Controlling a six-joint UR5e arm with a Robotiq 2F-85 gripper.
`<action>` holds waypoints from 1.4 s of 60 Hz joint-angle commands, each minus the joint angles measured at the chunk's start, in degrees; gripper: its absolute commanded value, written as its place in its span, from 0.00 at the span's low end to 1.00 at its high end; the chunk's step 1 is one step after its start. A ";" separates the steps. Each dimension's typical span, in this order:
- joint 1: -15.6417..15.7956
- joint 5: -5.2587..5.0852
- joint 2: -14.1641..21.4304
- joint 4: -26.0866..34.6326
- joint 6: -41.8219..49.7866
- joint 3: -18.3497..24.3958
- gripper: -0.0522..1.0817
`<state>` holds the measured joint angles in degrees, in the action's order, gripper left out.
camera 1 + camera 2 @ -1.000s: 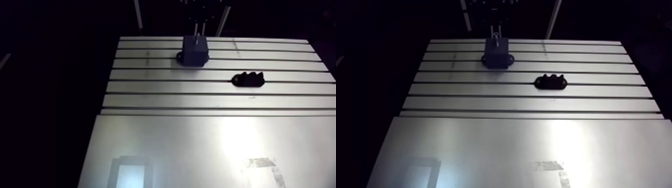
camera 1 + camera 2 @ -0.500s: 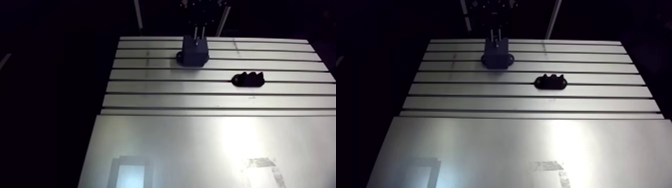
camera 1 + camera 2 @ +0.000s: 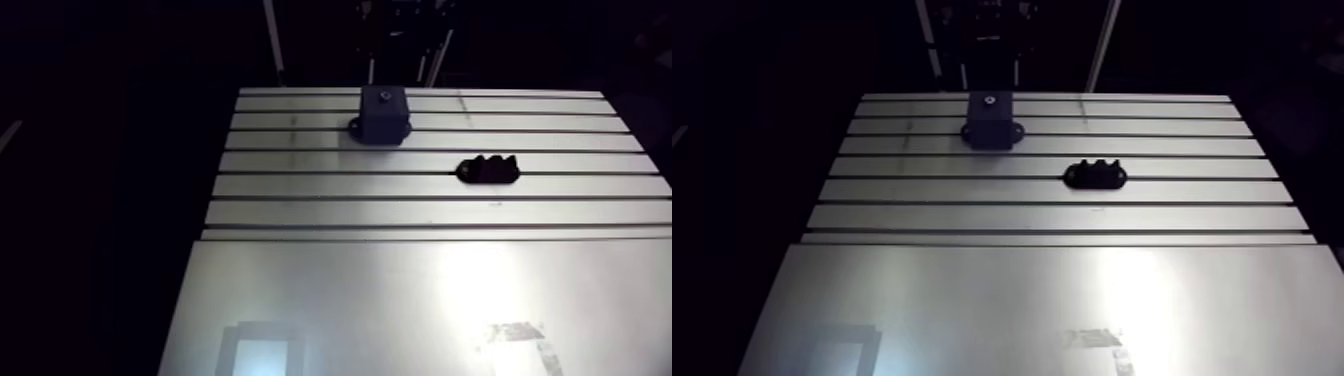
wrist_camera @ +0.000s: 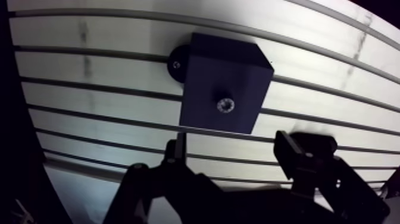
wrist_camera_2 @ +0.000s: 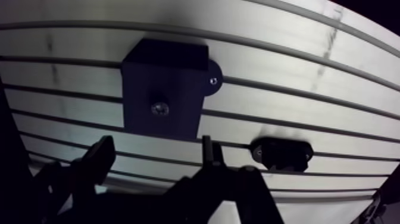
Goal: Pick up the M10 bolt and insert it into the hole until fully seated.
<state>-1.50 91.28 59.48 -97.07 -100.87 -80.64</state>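
Seating: unconfirmed, bolt (image 4: pixel 225 105) head at block (image 4: pixel 223 83) top, maybe proud.
Claw (image 4: pixel 233 149): spread apart, empty, clear of block.
Risk: off-centre push jamming bolt, shifting block.

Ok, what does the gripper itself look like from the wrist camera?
The gripper is all black, with two fingers carried on angular linkage bars. One finger ends in a blocky rectangular pad; the other shows only as a thin edge. No markings are visible. In the arm view it is too dim to make out.

Table (image 3: pixel 320 185): brushed metal, reflective. Block (image 4: pixel 220 71): dark, matt, probably plastic. Bolt head (image 4: pixel 225 105): bright, shiny metal. Holder (image 3: pixel 1094 174): black, matt.
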 commanded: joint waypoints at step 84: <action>-1.91 -0.36 26.44 12.39 1.69 -2.58 0.05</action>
<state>-3.46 91.01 85.29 -84.87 -99.12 -83.26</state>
